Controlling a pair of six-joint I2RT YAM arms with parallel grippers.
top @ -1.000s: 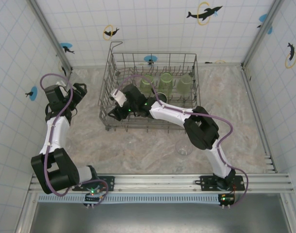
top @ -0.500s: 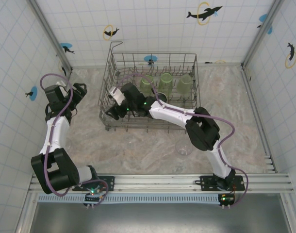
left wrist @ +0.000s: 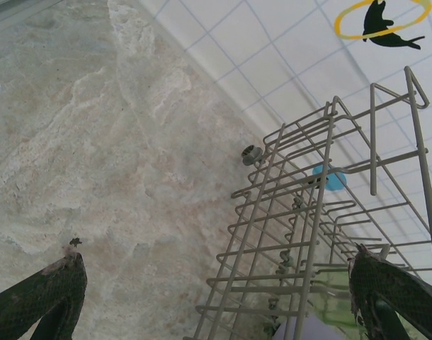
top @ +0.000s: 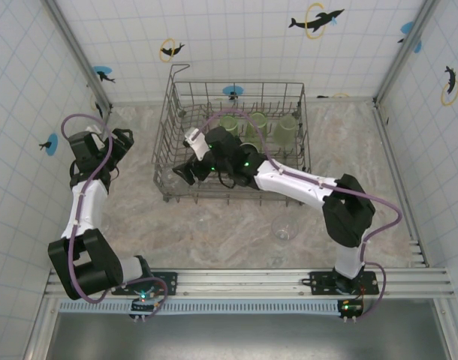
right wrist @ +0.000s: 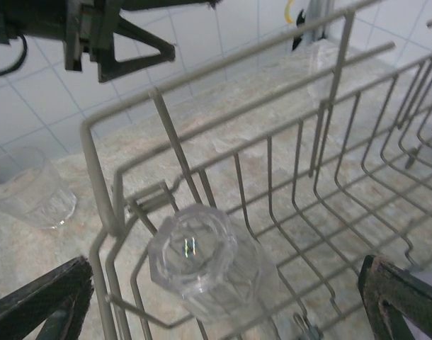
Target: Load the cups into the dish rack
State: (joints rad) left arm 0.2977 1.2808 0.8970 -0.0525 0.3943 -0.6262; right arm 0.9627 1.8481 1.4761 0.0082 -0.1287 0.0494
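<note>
The grey wire dish rack stands mid-table, with three light-green cups in its back row. My right gripper hangs open over the rack's front-left corner. In the right wrist view a clear faceted glass stands upside down in that corner of the rack, free between my wide-apart fingers. My left gripper is open and empty left of the rack. In the left wrist view the rack is to the right, with a green tumbler and a lavender one showing through the wires.
A clear glass stands on the marble table in front of the rack. Another clear glass stands on the table left of the rack, below my left arm. Tiled walls close in three sides.
My right gripper has opened wide and drawn back to the right inside the rack, leaving the clear glass in the front-left corner. The left arm has not moved.
</note>
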